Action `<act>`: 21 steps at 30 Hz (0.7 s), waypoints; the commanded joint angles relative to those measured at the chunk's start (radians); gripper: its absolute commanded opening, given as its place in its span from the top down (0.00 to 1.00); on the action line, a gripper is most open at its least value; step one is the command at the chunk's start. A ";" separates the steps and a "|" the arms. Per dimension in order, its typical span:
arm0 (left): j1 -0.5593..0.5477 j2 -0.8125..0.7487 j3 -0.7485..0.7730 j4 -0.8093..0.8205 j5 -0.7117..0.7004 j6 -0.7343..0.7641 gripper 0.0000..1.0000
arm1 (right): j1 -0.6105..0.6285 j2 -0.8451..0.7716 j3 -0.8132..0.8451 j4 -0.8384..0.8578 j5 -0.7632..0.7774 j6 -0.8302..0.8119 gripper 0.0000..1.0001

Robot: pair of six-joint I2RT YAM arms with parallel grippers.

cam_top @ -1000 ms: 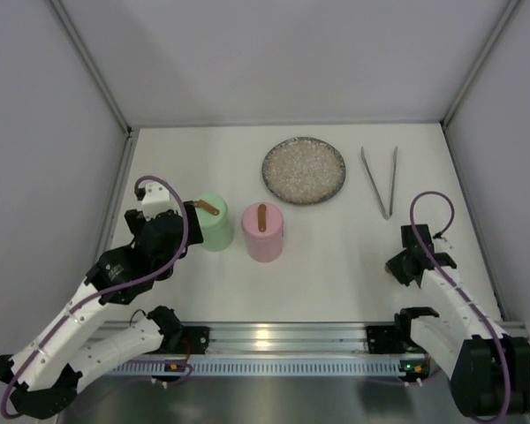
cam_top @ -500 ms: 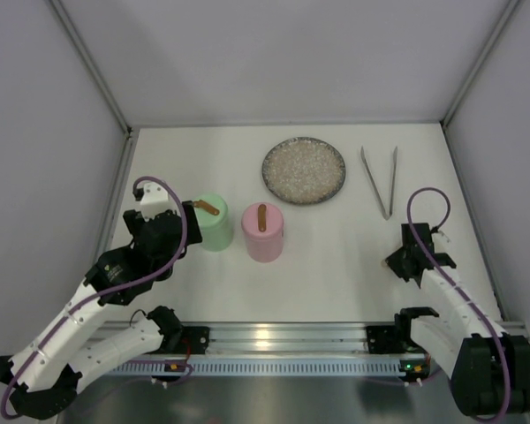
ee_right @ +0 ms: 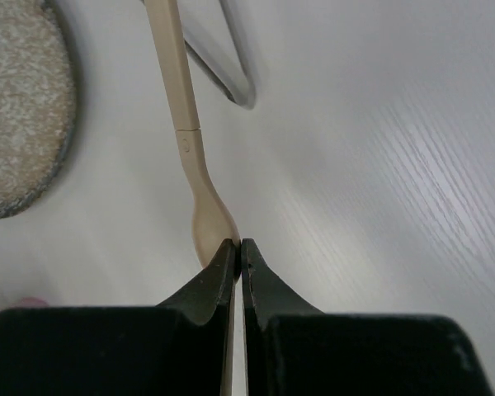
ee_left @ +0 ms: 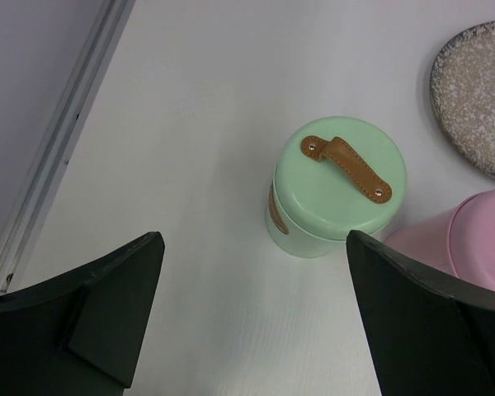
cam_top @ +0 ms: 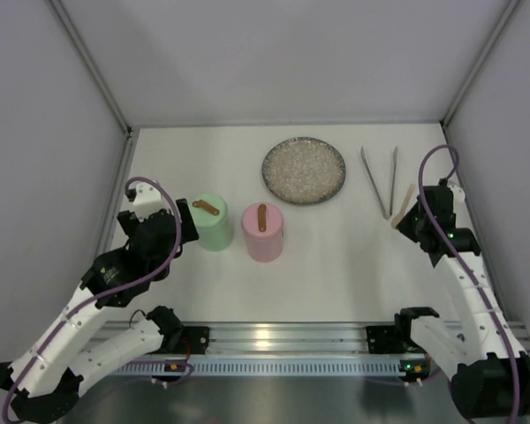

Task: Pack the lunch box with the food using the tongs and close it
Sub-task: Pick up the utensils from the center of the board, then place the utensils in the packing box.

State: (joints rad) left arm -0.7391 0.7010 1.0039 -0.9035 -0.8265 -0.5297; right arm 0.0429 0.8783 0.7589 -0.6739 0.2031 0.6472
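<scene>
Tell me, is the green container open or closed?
Closed. The green container has its lid on, with the brown strap handle lying flat across the top.

You have two lidded tubs here: one green tub (cam_top: 214,222), one pink tub (cam_top: 263,231) — plus one speckled plate (cam_top: 304,170), one pair of tongs (cam_top: 380,181) and one wooden spoon (ee_right: 186,140).

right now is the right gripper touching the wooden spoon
Touching. The right wrist view shows the right gripper, jaws shut, pinching the bowl edge of the wooden spoon; no gap shows.
</scene>
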 commanded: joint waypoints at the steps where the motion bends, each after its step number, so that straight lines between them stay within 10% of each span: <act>1: 0.041 -0.023 0.019 0.084 0.012 -0.007 0.02 | 0.023 0.042 0.159 -0.038 -0.070 -0.121 1.00; 9: 0.457 -0.015 -0.014 0.173 0.221 -0.015 0.02 | 0.346 0.074 0.348 -0.021 -0.241 -0.006 1.00; 21: 0.515 -0.054 0.002 0.163 0.112 0.005 0.02 | 1.041 0.120 0.184 0.437 0.073 0.551 1.00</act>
State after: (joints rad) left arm -0.2306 0.6605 0.9943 -0.7898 -0.6823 -0.5457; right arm 0.9501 0.9600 0.9447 -0.4232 0.1406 1.0107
